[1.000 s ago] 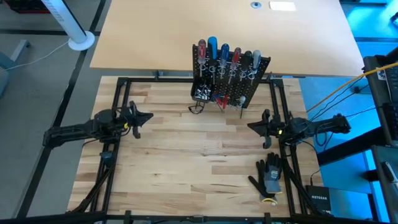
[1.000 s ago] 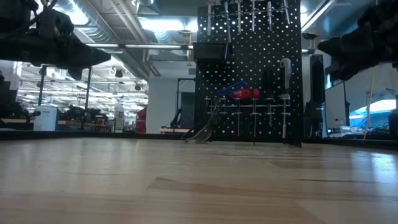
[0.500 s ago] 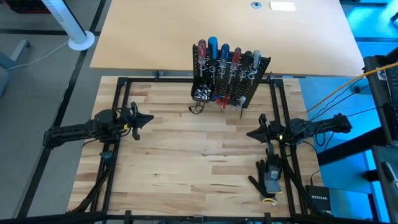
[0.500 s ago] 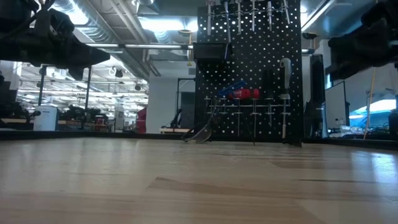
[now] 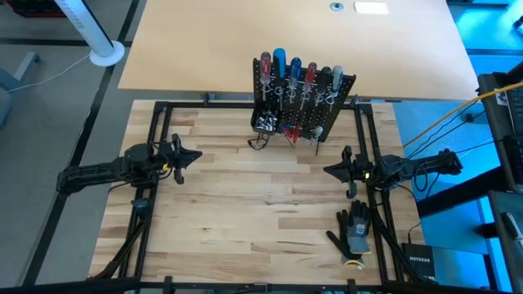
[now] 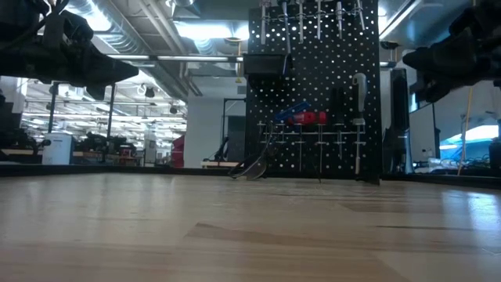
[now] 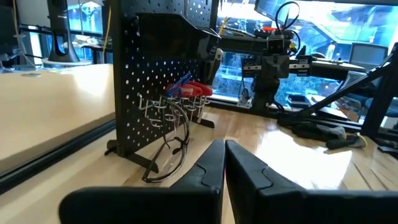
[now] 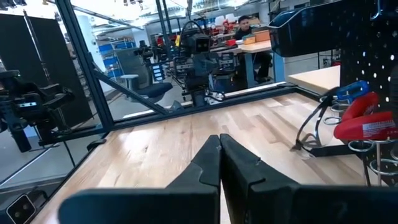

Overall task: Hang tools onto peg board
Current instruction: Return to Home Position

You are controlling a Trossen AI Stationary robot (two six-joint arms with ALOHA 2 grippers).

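I've got left claw (image 5: 194,153) and right claw (image 5: 328,171) both clenched, peg board (image 5: 327,116) ahead, between them.

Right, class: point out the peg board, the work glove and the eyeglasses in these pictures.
peg board (image 6: 313,78), low view, bare perforated panel.
work glove (image 5: 354,231), high view, middle of the glove.
eyeglasses (image 7: 168,155), left wrist view, on a lens.
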